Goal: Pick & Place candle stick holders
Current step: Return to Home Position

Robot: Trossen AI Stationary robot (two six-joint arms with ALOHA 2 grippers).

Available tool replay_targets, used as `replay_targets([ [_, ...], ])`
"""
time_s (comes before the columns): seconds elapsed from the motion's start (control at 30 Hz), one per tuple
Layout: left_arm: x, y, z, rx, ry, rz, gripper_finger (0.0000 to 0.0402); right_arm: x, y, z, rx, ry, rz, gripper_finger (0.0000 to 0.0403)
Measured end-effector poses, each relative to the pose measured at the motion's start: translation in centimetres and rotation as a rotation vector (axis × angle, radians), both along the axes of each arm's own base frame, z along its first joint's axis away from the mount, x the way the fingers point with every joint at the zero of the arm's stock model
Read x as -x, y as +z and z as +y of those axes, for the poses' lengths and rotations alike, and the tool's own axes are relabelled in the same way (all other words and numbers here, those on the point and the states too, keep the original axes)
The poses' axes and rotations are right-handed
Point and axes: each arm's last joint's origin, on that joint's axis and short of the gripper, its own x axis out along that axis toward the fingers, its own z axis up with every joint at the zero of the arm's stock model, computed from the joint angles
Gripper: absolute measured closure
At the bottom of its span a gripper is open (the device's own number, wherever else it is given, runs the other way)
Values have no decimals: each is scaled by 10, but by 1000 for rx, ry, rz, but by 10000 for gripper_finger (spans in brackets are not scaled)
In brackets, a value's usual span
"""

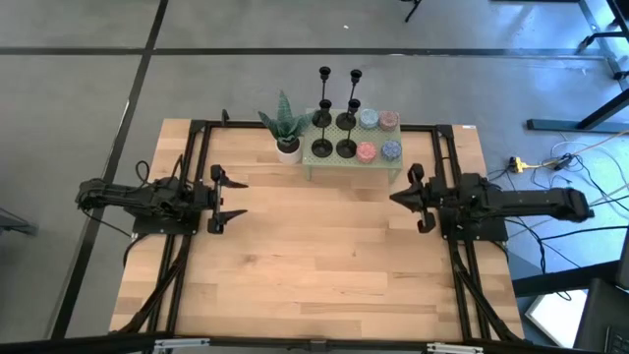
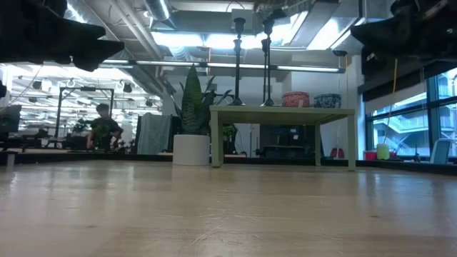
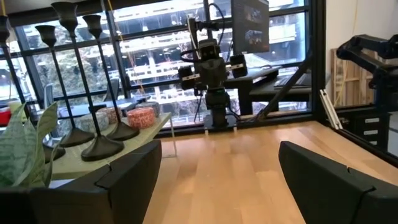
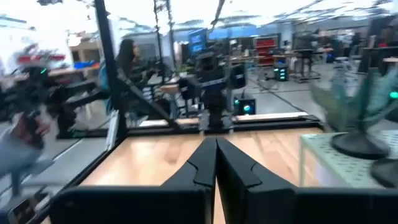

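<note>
Table: a light wooden table (image 1: 314, 261), with one arm at each side edge.
Shelf: a small pale green shelf (image 1: 344, 164) on legs stands at the middle of the table's far edge.
Candle stick holders: four black candle stick holders (image 1: 346, 147) stand upright on the shelf, in two rows of two. They fill the half of the shelf toward the left arm. Their round bases are near each other. In the low view the thin stems (image 2: 238, 61) rise high above the shelf top.
Candles: four small round candles (image 1: 390, 149) fill the other half of the shelf, also two by two, just beside the holders.
Plant: a spiky green plant (image 1: 282, 118) in a white pot (image 1: 288, 149) stands on the table, just beside the shelf's edge toward the left arm.
Left pincer: the left pincer (image 1: 236, 197) hangs near the table's left edge, well apart from the shelf. Its fingers (image 3: 124, 177) are spread wide and hold nothing.
Right pincer: the right pincer (image 1: 396, 198) hangs near the table's right edge, in front of the shelf's near corner and not touching it. Its fingers (image 4: 202, 168) are pressed together and hold nothing.
Room: a person (image 2: 103, 127) shows far behind the table in the low view.
</note>
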Motion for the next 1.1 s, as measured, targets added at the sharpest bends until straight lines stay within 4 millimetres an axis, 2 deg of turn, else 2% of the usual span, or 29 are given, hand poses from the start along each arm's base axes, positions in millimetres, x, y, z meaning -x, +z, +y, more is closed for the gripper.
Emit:
replay_targets([
  [0.27,0,0,1,0,18,1,80,1,-16,14,110,47,53,398],
  [0.43,0,0,0,0,16,1,80,3,-19,14,88,42,13,391],
  [0.9,0,0,0,-1,15,1,80,17,-23,12,90,24,36,389],
  [1.1,0,0,0,-1,14,1,80,21,-31,11,109,22,32,389],
])
